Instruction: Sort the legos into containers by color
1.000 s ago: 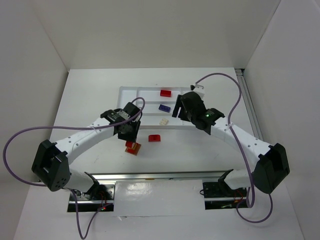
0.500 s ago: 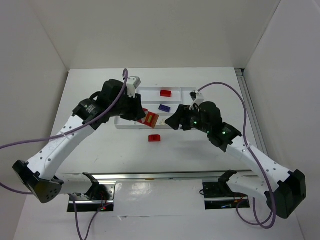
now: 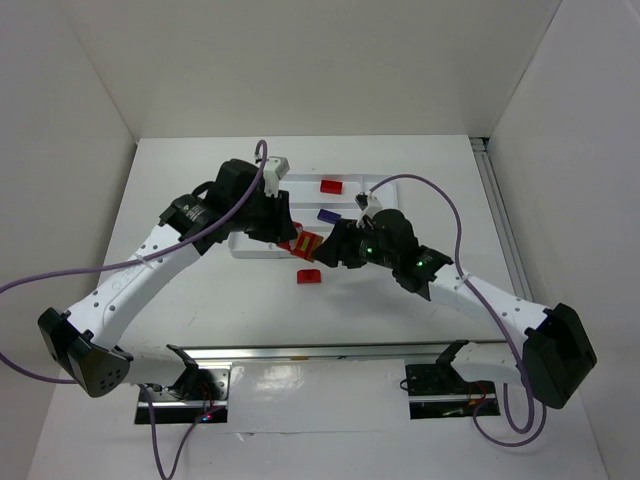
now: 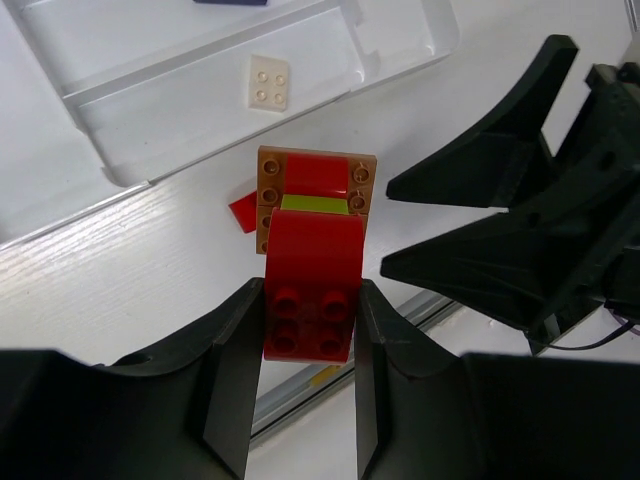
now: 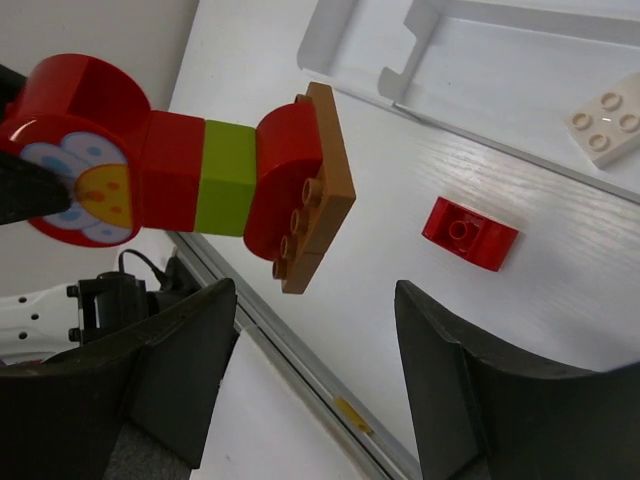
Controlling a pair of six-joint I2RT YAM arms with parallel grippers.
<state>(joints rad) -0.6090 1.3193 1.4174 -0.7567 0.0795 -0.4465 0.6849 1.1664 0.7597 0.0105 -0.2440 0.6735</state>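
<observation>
My left gripper (image 3: pixel 287 236) is shut on the red end brick (image 4: pixel 309 300) of a stack held in the air by the tray's front edge. The stack (image 5: pixel 200 170) runs red, lime green (image 5: pixel 227 178), red, then an orange-brown plate (image 5: pixel 322 185). My right gripper (image 3: pixel 334 250) is open, its fingers (image 4: pixel 470 180) just right of the stack's plate end, not touching it. A loose red brick (image 3: pixel 309 276) lies on the table below. The white tray (image 3: pixel 262 184) holds a red brick (image 3: pixel 331 186), a blue brick (image 3: pixel 327 215) and a cream brick (image 4: pixel 269 82).
The tray's near wall (image 5: pixel 470 135) lies just beyond the stack. A metal rail (image 3: pixel 320 352) runs along the table's near edge. White walls enclose the table on the left, back and right.
My left gripper lifted the stack off the table and carried it up to the tray's front edge. My right gripper left the tray and moved left and down, close to the stack.
</observation>
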